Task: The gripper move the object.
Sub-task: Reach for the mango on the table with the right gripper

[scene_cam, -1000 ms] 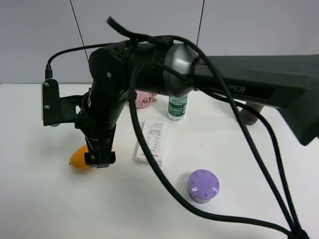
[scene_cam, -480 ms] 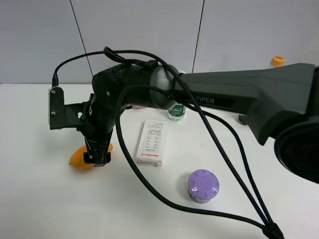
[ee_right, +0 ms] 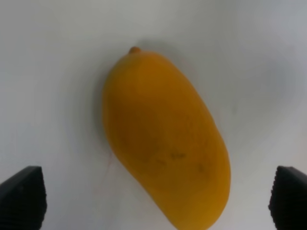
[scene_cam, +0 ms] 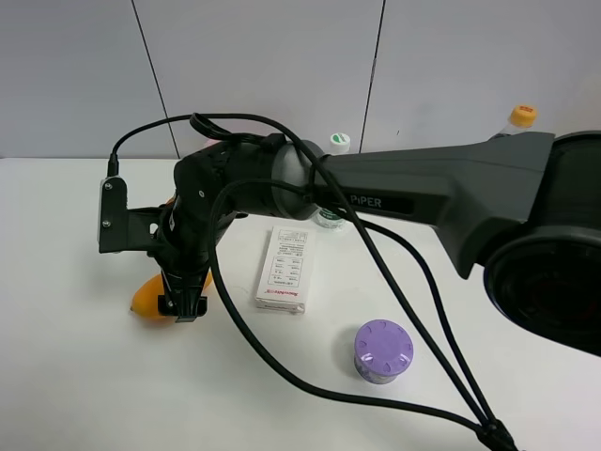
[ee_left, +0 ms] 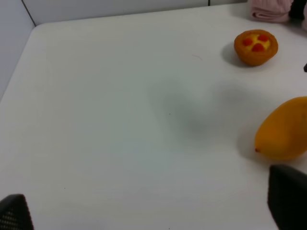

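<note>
The mango [scene_cam: 146,299] lies on the white table at the left; it is smooth, oval and yellow-orange. My right gripper [scene_cam: 184,303], a black claw on the thick black arm, reaches across and hangs right over it, partly hiding it. In the right wrist view the mango [ee_right: 163,139] lies between the two spread fingertips [ee_right: 21,196], untouched; the right gripper [ee_right: 156,197] is open. The left wrist view shows the mango [ee_left: 284,128] at the edge. The left gripper [ee_left: 148,211] is open and empty above bare table.
A white box [scene_cam: 285,269] lies right of the mango. A purple round container [scene_cam: 383,350] stands nearer the front. A bottle [scene_cam: 334,178] stands behind the arm. A small tart with red spots [ee_left: 255,46] and a pink cloth [ee_left: 271,9] lie further back.
The right arm's elbow and wrist have dropped lower and drawn back; the gripper stays over the mango. The mango has not moved.
</note>
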### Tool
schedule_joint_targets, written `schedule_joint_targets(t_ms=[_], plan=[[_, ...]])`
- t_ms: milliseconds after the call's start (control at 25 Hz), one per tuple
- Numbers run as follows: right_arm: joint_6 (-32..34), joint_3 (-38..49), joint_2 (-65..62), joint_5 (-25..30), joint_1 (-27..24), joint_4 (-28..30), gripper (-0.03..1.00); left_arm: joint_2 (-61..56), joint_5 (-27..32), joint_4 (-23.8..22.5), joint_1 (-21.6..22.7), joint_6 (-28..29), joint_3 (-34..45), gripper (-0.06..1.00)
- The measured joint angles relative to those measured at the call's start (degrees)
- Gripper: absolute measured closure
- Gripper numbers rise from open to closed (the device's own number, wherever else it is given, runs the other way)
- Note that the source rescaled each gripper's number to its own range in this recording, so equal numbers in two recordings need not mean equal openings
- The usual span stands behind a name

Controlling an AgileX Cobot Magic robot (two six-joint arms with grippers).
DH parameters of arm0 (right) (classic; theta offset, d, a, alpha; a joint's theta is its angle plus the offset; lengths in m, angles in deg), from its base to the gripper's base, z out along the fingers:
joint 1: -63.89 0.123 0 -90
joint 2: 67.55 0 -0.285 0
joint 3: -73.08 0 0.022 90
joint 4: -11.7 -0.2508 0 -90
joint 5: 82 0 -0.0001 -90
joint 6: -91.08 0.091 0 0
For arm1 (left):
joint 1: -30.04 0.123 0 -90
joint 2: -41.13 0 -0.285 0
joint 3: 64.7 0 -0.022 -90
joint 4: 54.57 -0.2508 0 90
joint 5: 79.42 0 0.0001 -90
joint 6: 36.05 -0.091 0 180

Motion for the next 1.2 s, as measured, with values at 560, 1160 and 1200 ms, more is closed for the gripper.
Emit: schedule_joint_targets(t_ms=[560,1160,1200], plan=[[-0.2,-2.9,0.9,0.1,-0.4,-3.1,0.21,0.0,0.0,0.0,0.0,0.0,0.0,-0.06],[-14.2,-21.0,11.4,18.4,-1.4,-10.2,0.21,0.0,0.0,0.0,0.0,0.0,0.0,-0.06],[-14.7,-21.1,11.9,18.2,-1.4,-10.2,0.21,0.0,0.0,0.0,0.0,0.0,0.0,-0.06]])
